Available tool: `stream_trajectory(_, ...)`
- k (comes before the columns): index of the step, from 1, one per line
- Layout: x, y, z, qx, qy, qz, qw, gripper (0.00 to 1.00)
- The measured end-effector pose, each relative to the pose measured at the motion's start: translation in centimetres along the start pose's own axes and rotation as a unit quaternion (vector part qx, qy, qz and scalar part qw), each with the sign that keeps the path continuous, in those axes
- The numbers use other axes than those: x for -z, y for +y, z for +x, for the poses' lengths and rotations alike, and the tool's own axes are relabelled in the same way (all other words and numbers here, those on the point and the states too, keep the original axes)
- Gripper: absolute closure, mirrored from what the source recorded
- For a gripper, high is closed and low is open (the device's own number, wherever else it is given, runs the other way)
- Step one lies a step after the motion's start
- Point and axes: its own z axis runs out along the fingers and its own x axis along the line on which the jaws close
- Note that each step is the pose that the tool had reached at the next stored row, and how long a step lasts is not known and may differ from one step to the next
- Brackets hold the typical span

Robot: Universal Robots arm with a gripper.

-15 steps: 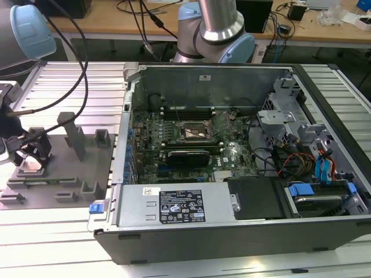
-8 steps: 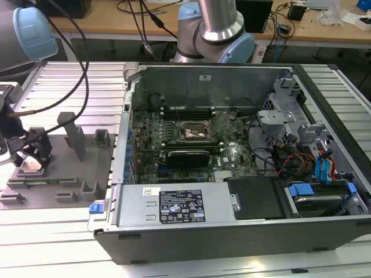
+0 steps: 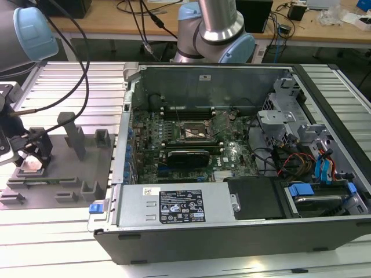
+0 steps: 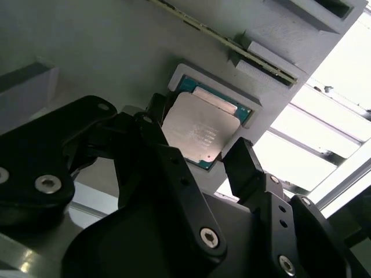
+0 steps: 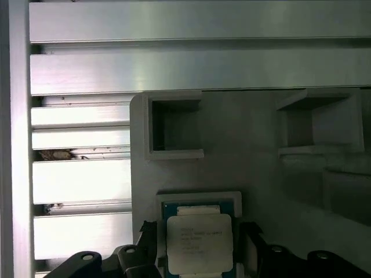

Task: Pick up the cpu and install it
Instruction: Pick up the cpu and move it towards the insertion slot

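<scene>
The cpu point(image 4: 200, 127) point(image 5: 200, 243) is a flat square chip with a silvery top and a thin green rim. It lies flat in a shallow pocket of the grey fixture plate point(image 3: 87, 156). My gripper point(image 4: 199, 132) point(image 5: 199, 234) hangs just above it, open, with one black finger point(image 4: 243, 165) on each side of the chip and a small gap at each edge. In the exterior view the gripper point(image 3: 30, 155) is at the far left, over the fixture plate. The motherboard socket point(image 3: 194, 131) sits open in the middle of the computer case, well to the exterior view's right of the gripper.
The open computer case point(image 3: 232, 231) lies flat with its power supply point(image 3: 179, 205) at the front and drive cages point(image 3: 301, 139) at the exterior view's right. Grey posts and brackets point(image 3: 72, 133) stand on the fixture plate. Ribbed aluminium table slats point(image 5: 191, 63) surround it.
</scene>
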Motion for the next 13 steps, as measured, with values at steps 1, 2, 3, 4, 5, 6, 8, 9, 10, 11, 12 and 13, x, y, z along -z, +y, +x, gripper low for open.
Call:
stream_trajectory(1, -0.07, 0.0, -0.03, 0.0, 0.0001, -0.0003, 1.0, 0.32)
stream_trajectory(2, -0.07, 0.0, -0.03, 0.0, 0.0001, -0.0004, 1.0, 0.41)
stream_trajectory(3, -0.05, 0.0, -0.03, 0.0, -0.0001, -0.0006, 1.0, 0.41)
stream_trajectory(4, -0.04, 0.0, -0.03, 0.0, -0.0001, -0.0005, 1.0, 0.41)
stream_trajectory(5, -0.03, 0.0, -0.03, 0.0, 0.0, -0.0005, 1.0, 0.41)
stream_trajectory(6, -0.02, 0.0, -0.03, 0.0, 0.0001, -0.0005, 1.0, 0.41)
stream_trajectory(8, -0.02, 0.0, -0.03, 0.0, 0.0001, -0.0005, 1.0, 0.41)
stream_trajectory(9, -0.02, 0.0, -0.03, 0.0, 0.0001, -0.0005, 1.0, 0.41)
stream_trajectory(10, -0.02, 0.0, -0.03, 0.0, 0.0, -0.0005, 1.0, 0.41)
stream_trajectory(11, -0.02, 0.0, -0.03, 0.0, 0.0003, -0.0005, 1.0, 0.41)
stream_trajectory(12, -0.01, 0.0, -0.03, 0.0, 0.0013, -0.0007, 1.0, 0.41)
stream_trajectory(13, -0.01, -0.01, -0.03, 0.0, 0.0023, -0.0008, 1.0, 0.41)
